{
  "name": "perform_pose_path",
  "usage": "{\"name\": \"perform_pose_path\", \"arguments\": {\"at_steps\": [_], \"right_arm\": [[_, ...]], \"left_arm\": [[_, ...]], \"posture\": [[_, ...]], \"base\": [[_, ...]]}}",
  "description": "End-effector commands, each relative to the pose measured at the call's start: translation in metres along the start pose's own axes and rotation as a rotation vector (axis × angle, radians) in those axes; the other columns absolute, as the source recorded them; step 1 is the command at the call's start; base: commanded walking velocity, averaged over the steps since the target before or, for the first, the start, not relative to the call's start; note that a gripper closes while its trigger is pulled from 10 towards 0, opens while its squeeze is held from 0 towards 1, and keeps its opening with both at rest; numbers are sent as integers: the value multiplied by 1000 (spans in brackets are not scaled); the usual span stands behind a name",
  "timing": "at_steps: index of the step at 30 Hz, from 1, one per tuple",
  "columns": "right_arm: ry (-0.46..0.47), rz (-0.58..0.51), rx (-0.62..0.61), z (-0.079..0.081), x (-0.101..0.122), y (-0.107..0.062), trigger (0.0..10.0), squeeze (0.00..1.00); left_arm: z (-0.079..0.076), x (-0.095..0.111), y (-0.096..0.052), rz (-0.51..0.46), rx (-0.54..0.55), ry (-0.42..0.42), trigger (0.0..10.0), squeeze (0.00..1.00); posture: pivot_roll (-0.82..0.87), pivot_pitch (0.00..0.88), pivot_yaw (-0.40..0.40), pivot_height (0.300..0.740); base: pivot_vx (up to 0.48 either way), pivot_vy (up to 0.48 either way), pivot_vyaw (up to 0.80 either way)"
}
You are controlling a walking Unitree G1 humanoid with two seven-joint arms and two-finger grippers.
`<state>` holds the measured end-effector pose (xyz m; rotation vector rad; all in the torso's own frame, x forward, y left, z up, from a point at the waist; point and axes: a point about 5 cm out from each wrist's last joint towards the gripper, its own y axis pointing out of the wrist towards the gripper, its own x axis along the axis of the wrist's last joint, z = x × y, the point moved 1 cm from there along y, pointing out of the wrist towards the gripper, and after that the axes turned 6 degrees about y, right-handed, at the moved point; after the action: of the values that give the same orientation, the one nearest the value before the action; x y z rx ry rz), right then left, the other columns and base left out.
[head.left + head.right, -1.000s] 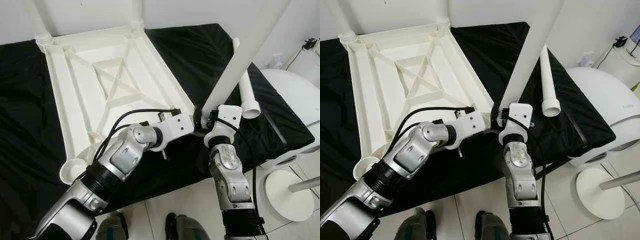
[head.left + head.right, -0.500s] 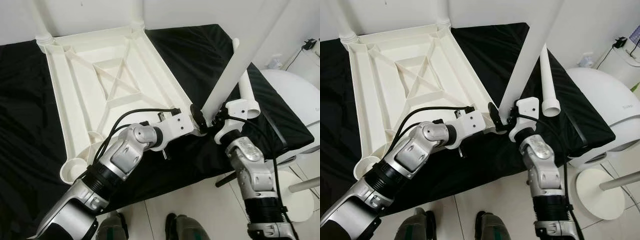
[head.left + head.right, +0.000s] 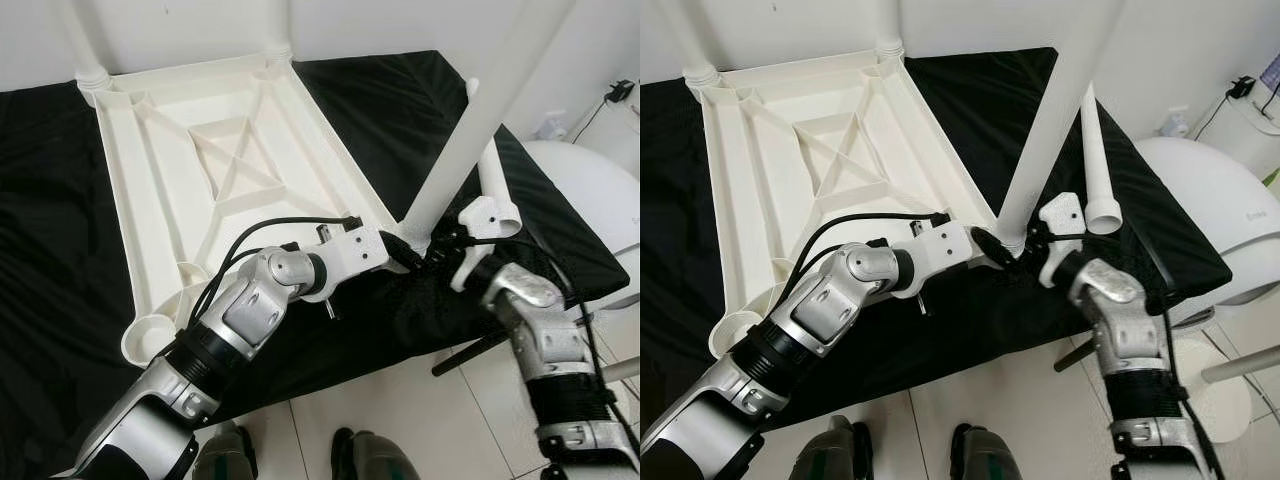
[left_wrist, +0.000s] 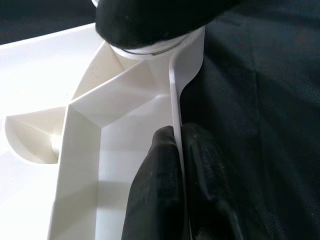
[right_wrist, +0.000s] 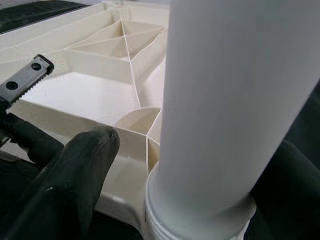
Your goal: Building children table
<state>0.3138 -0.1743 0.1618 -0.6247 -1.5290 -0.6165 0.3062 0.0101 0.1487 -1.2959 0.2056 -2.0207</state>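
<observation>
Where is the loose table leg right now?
The loose table leg lies on the black cloth at the robot's right, just beyond the right gripper and beside the upright leg.

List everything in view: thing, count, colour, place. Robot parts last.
Ribbed plastic tabletop: one, white, upside down on the black cloth.
Tapered plastic table leg: one, white, standing tilted in the tabletop's near right corner socket.
Loose plastic leg: one, white, lying on the cloth at right.
Black cloth: one, covering the work surface.
Round-based stand: one, white, on the floor at right.
Left gripper: shut on the tabletop's edge wall near that corner.
Right gripper: fingers either side of the fitted leg's base.
</observation>
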Motion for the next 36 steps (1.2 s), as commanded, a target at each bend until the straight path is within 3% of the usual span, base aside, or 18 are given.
{"name": "perform_pose_path", "arguments": {"at_steps": [1, 12, 13, 14, 15, 30, 32, 36], "right_arm": [[10, 11, 25, -1, -3, 0, 10000, 0], [-26, 2, 40, -18, 4, -1, 10000, 0], [-31, -4, 42, -19, 4, 0, 5804, 0], [-34, -8, 46, -20, 5, 0, 5804, 0], [-34, -14, 51, -20, 5, 1, 0, 0], [-29, -18, 57, -16, -2, -2, 0, 0], [-32, -12, 33, -16, -3, -2, 10000, 0], [-17, -40, -49, -18, -2, -1, 10000, 0]], "left_arm": [[-1, -16, 1, 83, 19, -5, 10000, 0], [-1, -17, 0, 87, 18, -5, 10000, 0], [-1, -17, 0, 87, 18, -5, 10000, 0], [0, -17, 0, 87, 19, -5, 10000, 0], [-1, -17, 0, 87, 18, -4, 10000, 0], [-3, -17, 1, 85, 10, -3, 10000, 0], [-3, -17, 1, 85, 11, -3, 10000, 0], [-4, -16, 2, 82, 9, -3, 10000, 0]], "posture": [[-2, 89, -29, 740], [2, 94, -27, 740], [4, 94, -27, 740], [4, 94, -27, 740], [4, 94, -26, 740], [-4, 87, -26, 740], [-6, 85, -27, 740], [-8, 79, -32, 740]], "base": [[0, 0, 0], [0, 0, 0], [0, 0, 0], [0, 0, 0], [0, 0, 0], [0, 0, 0], [0, 0, 0], [0, 0, 0]]}}
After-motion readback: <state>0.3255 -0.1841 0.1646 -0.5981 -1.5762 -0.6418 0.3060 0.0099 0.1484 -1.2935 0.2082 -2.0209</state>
